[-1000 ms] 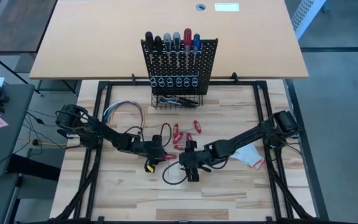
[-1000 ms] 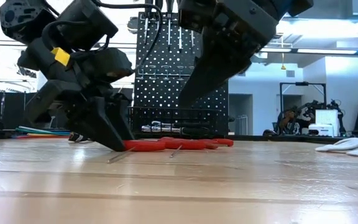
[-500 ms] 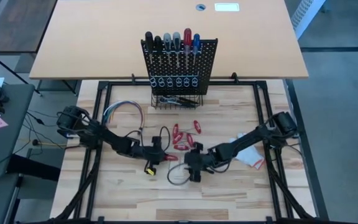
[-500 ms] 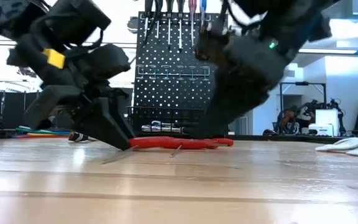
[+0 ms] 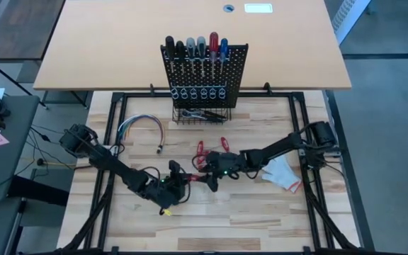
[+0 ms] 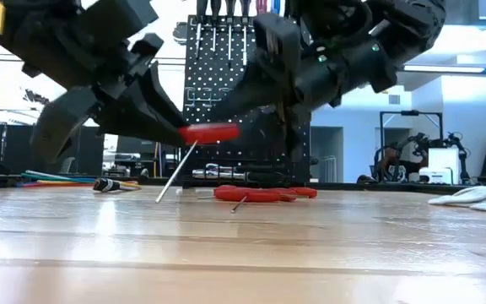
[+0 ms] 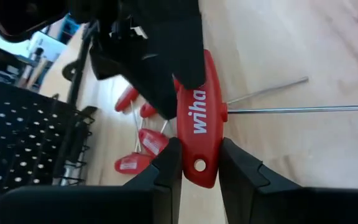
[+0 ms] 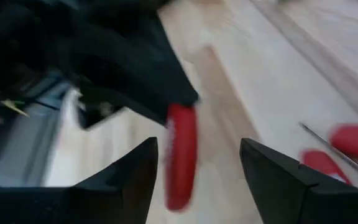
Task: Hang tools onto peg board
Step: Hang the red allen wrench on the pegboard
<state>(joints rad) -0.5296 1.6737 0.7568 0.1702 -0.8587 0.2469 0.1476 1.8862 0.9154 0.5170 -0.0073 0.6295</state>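
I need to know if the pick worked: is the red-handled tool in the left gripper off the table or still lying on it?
Off the table. The left gripper clamps the red-handled tool, its shaft slanting down above the tabletop.

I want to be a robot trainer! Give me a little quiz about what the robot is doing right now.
1. True or false: the left end effector is gripping a red tool.
2. Where is that tool's handle? A: lying flat on the table. B: up in the air above the table. C: on the floor.
3. Fill in the blank: the right end effector has its fingers ____, one on each side of the red handle.

Key: 1 true; 2 B; 3 open.
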